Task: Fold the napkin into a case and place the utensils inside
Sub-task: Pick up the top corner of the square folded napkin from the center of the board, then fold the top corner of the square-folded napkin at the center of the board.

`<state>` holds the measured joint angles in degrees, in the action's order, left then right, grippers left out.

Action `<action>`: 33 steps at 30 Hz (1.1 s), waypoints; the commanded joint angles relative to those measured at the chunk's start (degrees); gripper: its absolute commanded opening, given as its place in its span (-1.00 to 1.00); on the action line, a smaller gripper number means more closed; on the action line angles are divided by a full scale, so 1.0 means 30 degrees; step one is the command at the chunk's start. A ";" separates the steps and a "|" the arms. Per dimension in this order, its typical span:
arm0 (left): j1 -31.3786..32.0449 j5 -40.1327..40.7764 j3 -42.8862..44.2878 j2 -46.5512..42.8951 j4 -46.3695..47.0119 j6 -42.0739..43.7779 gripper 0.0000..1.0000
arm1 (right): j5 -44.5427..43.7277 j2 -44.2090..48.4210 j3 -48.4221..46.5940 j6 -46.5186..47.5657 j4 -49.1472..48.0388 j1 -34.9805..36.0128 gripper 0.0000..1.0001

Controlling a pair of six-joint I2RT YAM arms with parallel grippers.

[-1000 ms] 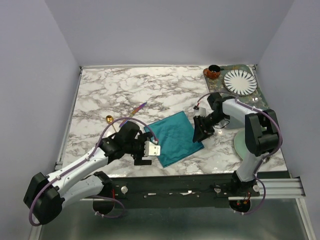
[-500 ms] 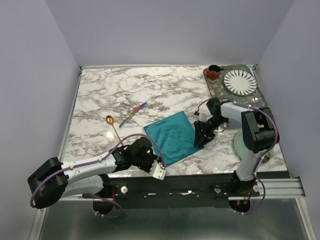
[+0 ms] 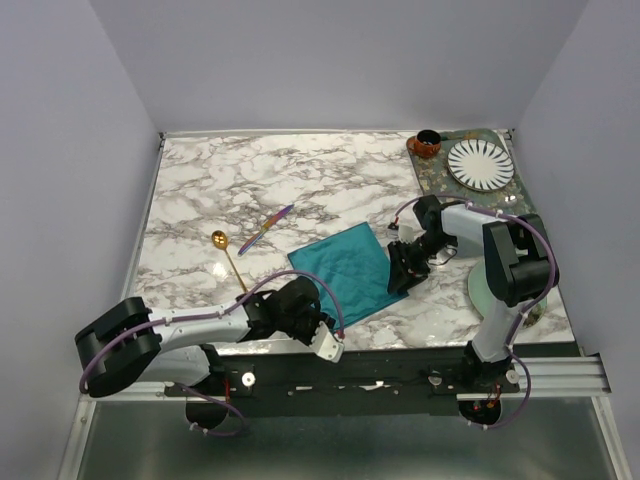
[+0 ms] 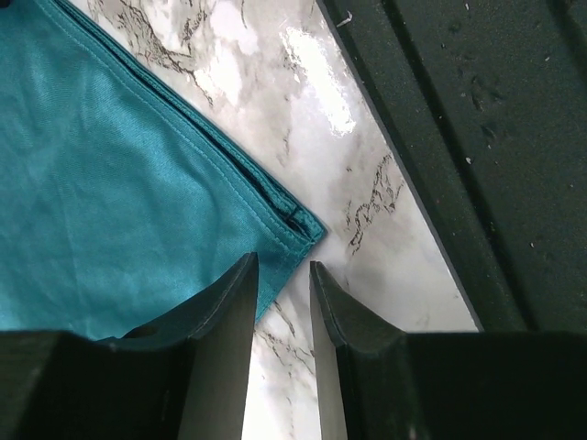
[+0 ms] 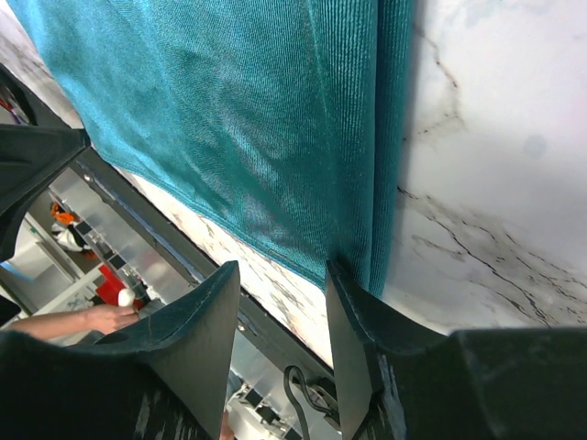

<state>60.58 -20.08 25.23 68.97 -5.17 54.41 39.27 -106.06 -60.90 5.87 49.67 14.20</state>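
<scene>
- The marble surface (image 3: 250, 180) lay bare across its far and left parts, with walls rising on three sides. A dark rail (image 4: 514, 137) ran just past the near edge.
- The teal napkin (image 3: 345, 270) lay flat and corner-on, right of the middle and toward the near edge. Its nearest corner sat just short of that edge.
- The left fingers (image 4: 244, 293) stood a narrow gap apart, low at that nearest corner. One finger overlapped the hem, and the gap showed a sliver of cloth and bare marble, with nothing gripped.
- The right fingers (image 5: 220, 312) stood about half open at the napkin's right-hand side, just inside its doubled edge. The cloth ran flat across the gap, not gathered.
- The gold spoon (image 3: 228, 255) and the purple utensil (image 3: 266, 228) lay left of the napkin, apart from it. The left arm (image 3: 190, 325) stretched along the near edge in front of them.
- At the far-right corner a striped plate (image 3: 480, 164) sat on a dark mat (image 3: 440, 172), with a brown cup (image 3: 427, 143) beside it.
- A pale green saucer (image 3: 483, 288) lay by the right edge, partly behind the right arm (image 3: 500, 260).
</scene>
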 commanded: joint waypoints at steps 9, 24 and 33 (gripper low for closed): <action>0.0374 0.0247 0.1286 0.1239 0.0026 0.0026 -0.52 | -0.0169 0.0461 0.0292 -0.0110 -0.0238 0.0014 0.01; -0.0152 -0.0368 0.2194 0.0652 -0.1031 -0.0295 -1.00 | -0.0082 0.0432 0.0087 -0.0052 -0.0151 0.0014 0.04; -0.2757 -0.2534 0.5588 0.2378 -0.1731 -0.2315 -1.00 | 0.0914 0.1631 -0.0938 -0.0052 0.0259 0.0014 0.39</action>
<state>56.38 -21.87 35.09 72.66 -8.99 51.92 39.64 -104.77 -60.82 5.82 49.58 14.20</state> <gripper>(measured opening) 0.008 0.617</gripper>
